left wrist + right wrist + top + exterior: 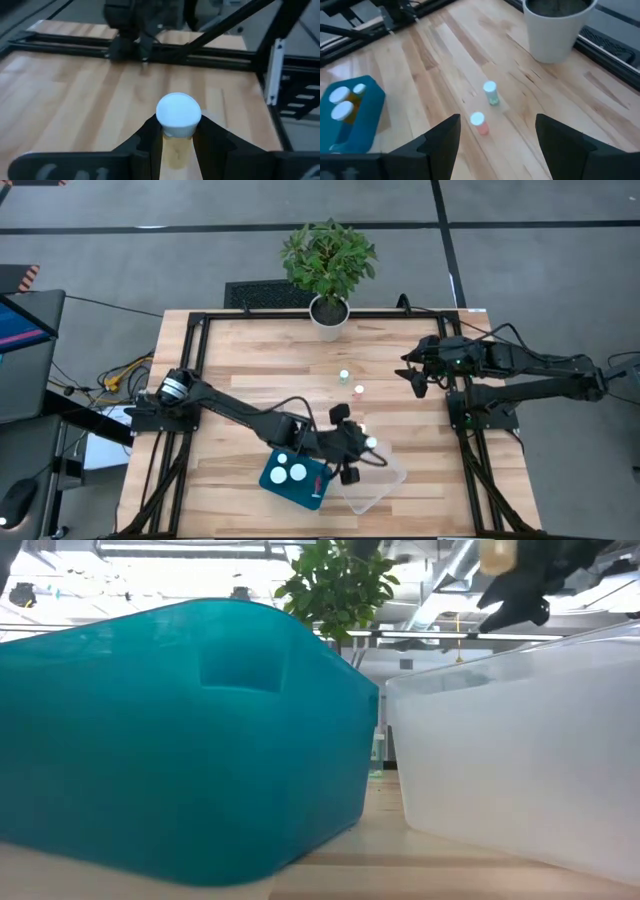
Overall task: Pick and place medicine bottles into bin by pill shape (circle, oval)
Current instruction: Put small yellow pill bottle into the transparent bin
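Left gripper (pixel 366 448): clamped on a white-capped bottle (pixel 178 120), held above the clear bin (pixel 385 485) that sits beside the teal bin (pixel 315 492) at the table's (pixel 250 370) near edge. Teal bin: holds bottles, three white caps (pixel 290 470) showing. Right gripper (pixel 497 142): fingers spread wide with nothing between them, waiting at the table's right side; a greenish bottle (pixel 490 93) and a pinkish bottle (pixel 479 122) stand mid-table, near each other, short of the potted plant (pixel 329 265).

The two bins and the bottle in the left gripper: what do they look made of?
Teal bin: opaque, smooth plastic, by its even sheen. Clear bin: frosted translucent plastic, light showing through. Bottle in the left gripper: probably see-through amber plastic, matte white cap.
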